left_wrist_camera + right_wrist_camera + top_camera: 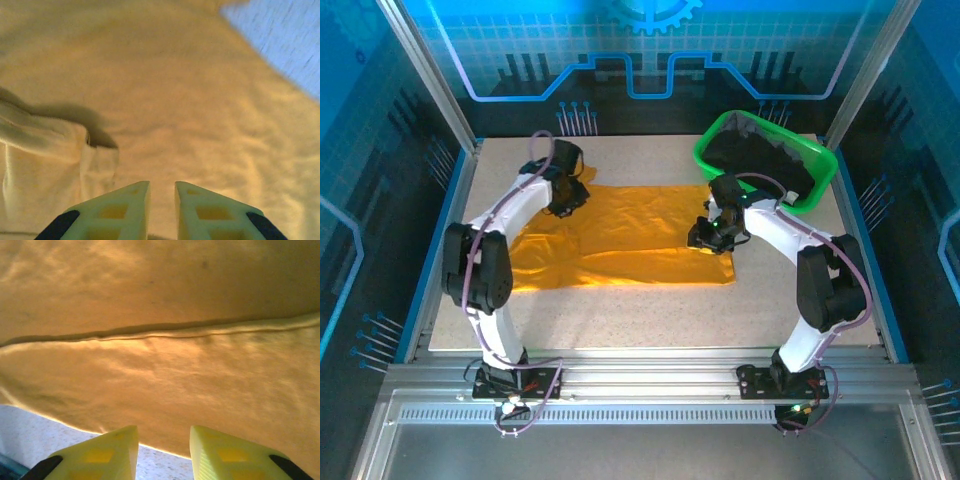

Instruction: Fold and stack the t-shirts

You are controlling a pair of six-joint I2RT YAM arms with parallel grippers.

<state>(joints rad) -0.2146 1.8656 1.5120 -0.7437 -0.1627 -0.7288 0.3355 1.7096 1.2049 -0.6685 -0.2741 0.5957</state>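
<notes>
Orange t-shirt (620, 235) under left claw (161, 186), right claw (163, 430), grips unclear, green basket (704, 158) holding black t-shirts (760, 155)

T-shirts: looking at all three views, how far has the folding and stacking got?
Done: the orange shirt lies spread on the table, one layer lapped over another. In hand: the left gripper is moving above its left part and the right gripper at its right end. Left: finishing that fold, then the black shirts heaped in the basket; no stack exists yet.
</notes>
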